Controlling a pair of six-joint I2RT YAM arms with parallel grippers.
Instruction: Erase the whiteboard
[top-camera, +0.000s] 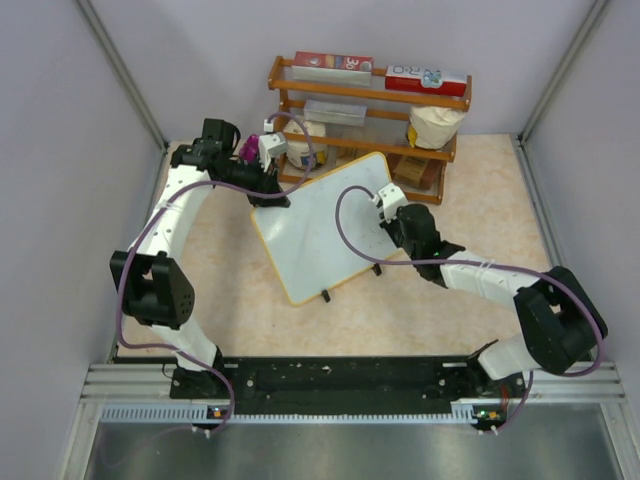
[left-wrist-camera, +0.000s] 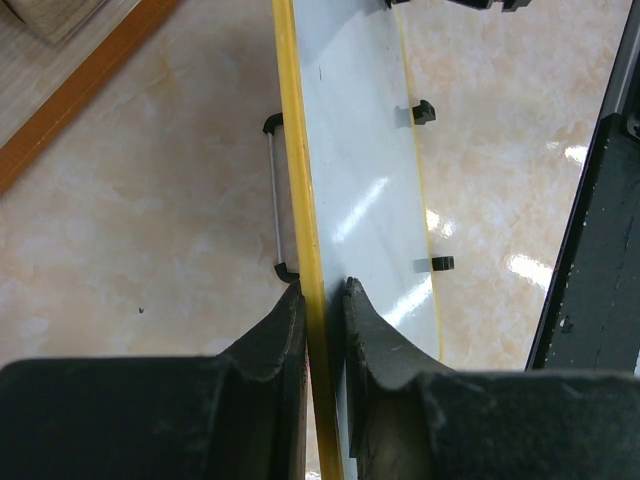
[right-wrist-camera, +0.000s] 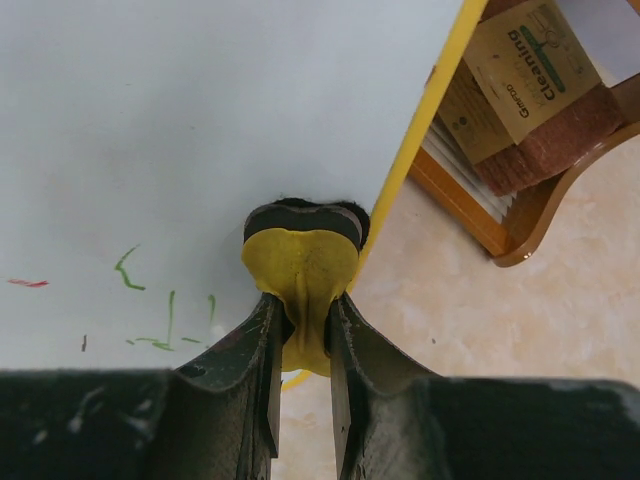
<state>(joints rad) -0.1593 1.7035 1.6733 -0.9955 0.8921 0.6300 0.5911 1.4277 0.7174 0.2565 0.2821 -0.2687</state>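
The whiteboard (top-camera: 320, 228), white with a thin yellow frame, lies slanted in the middle of the table. My left gripper (top-camera: 270, 196) is shut on its far left edge; in the left wrist view the fingers (left-wrist-camera: 322, 285) pinch the yellow frame (left-wrist-camera: 300, 180). My right gripper (top-camera: 388, 207) is over the board's right side, near its edge. It (right-wrist-camera: 303, 300) is shut on a yellow eraser (right-wrist-camera: 300, 262), whose black felt presses on the whiteboard (right-wrist-camera: 200, 120). Green marks (right-wrist-camera: 165, 322) and a small red mark (right-wrist-camera: 28, 283) remain left of the eraser.
A wooden shelf (top-camera: 370, 100) with boxes and a bag stands just behind the board. A brown pack labelled cleaning (right-wrist-camera: 530, 80) sits on its lowest level, close to my right gripper. Grey walls enclose the table on three sides. Two black feet (top-camera: 326, 296) stick out from the board's near edge.
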